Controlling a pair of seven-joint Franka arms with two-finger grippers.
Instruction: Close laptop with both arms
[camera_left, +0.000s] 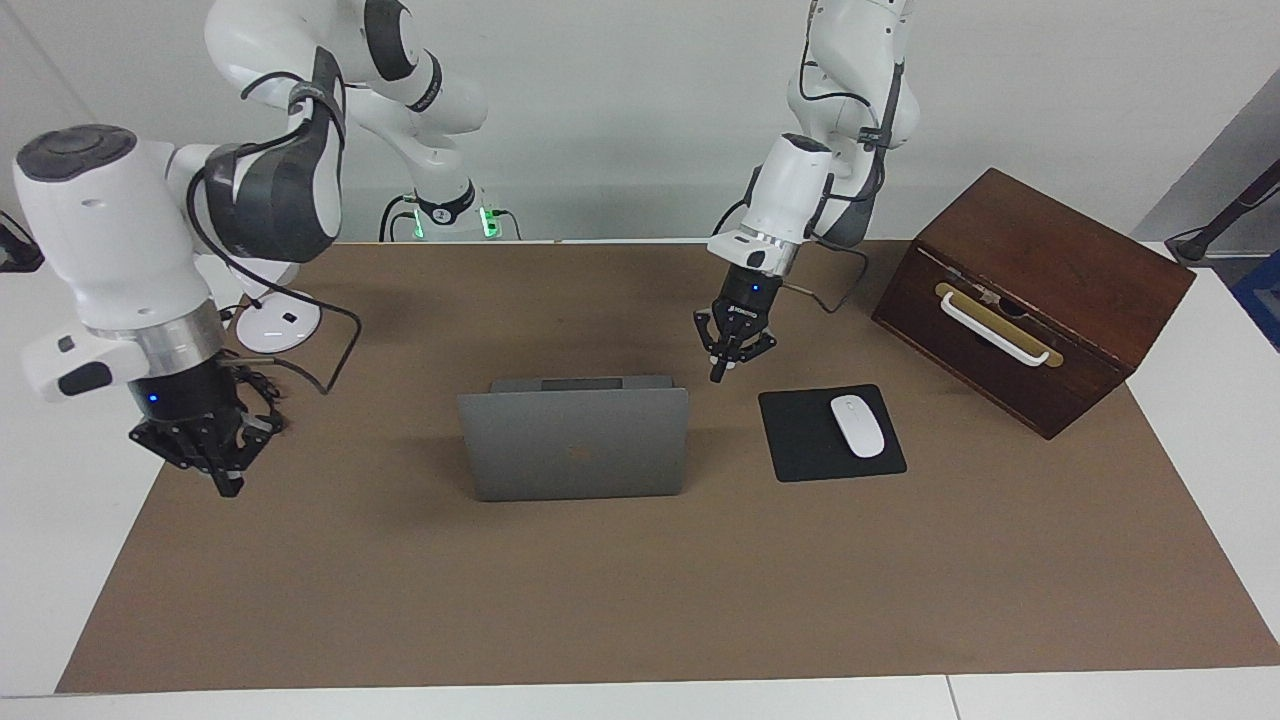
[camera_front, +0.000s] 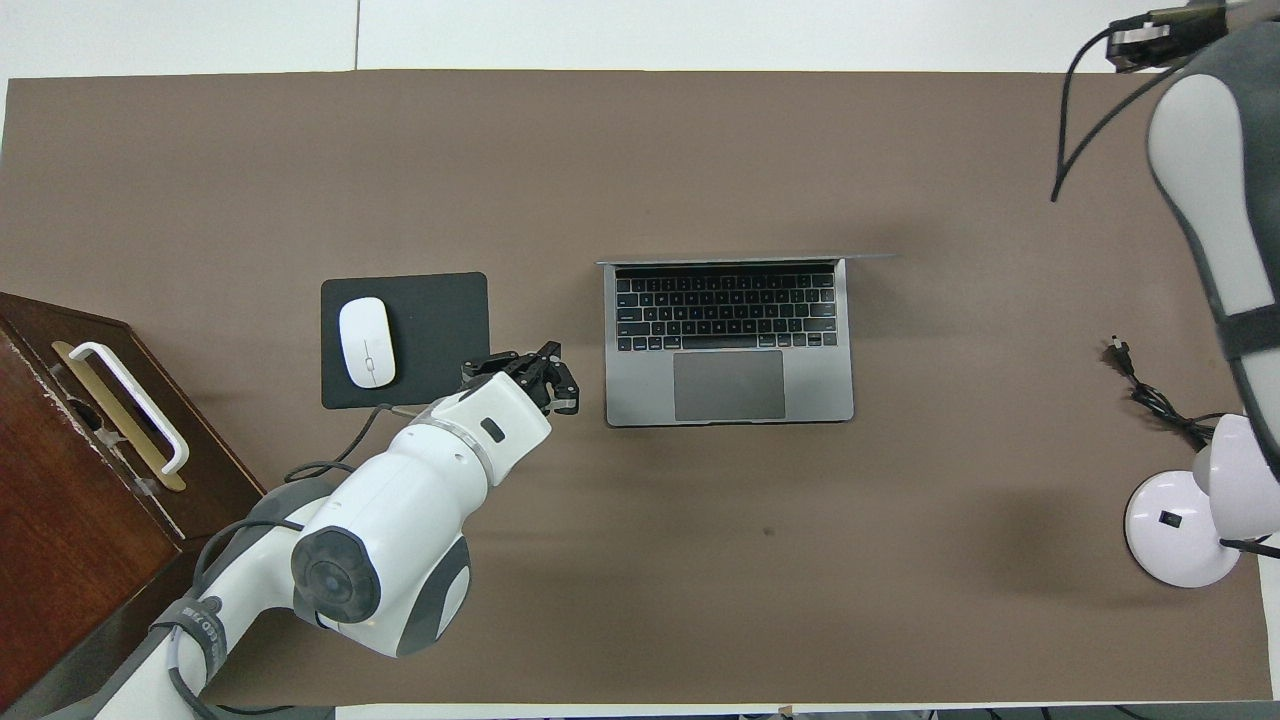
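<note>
The laptop stands open in the middle of the brown mat that covers the surface. It is thin and silver-grey with rounded corners. Its lid is raised close to upright, its back with a dark logo turned away from the robots. The overhead view shows the black keyboard and a wide grey touchpad on the base, which lies flat with its front edge toward the robots.

The left tool hangs in the air over the mat just beside the laptop's base, between the laptop and the black mouse pad, and its fingertips are clenched together on nothing. A white mouse lies on that pad. A dark wooden box with a white handle sits at the left arm's end of the surface.

The right tool hangs over the mat's edge at the right arm's end, well apart from the laptop, also clenched and empty. A white lamp base and a black cord lie near it.
</note>
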